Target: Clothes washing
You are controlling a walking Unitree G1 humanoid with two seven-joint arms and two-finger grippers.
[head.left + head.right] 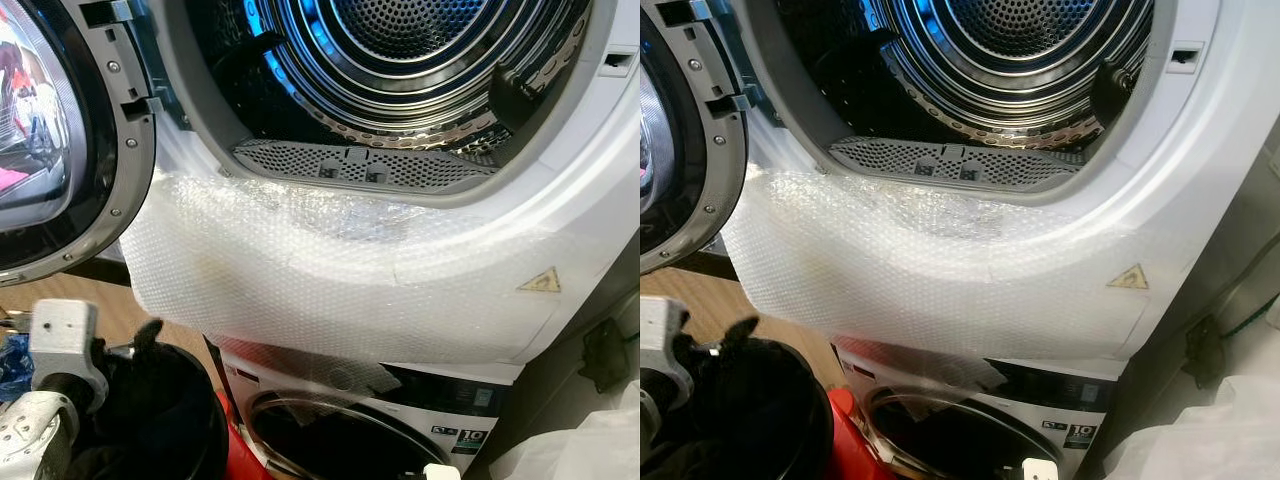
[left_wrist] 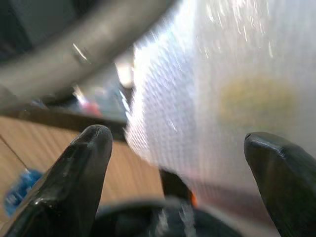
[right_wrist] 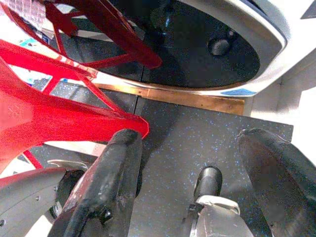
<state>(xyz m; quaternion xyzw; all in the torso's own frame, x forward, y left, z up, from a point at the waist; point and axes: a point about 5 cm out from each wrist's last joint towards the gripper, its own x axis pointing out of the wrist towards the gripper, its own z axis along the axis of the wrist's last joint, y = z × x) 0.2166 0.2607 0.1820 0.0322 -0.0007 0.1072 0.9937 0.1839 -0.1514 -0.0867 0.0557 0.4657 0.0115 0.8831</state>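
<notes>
The upper machine's round door (image 1: 40, 150) is swung open to the left, showing the steel drum (image 1: 400, 50) and a perforated lint grille (image 1: 365, 165). Dark shapes lie against both sides of the drum; I cannot tell whether they are clothes. My left arm (image 1: 62, 350) is low at the left beside a black round mass (image 1: 150, 415), container or cloth I cannot tell. My left gripper (image 2: 178, 138) is open and empty, facing the bubble wrap. My right gripper (image 3: 190, 136) hangs open over the floor, holding nothing.
Bubble wrap (image 1: 330, 280) covers the upper machine's front panel. Below it stands a second machine with its dark glass door (image 1: 340, 440) closed. A red plastic stool (image 3: 44, 113) stands on the speckled floor (image 3: 197, 133). White plastic sheeting (image 1: 590, 440) lies at the right.
</notes>
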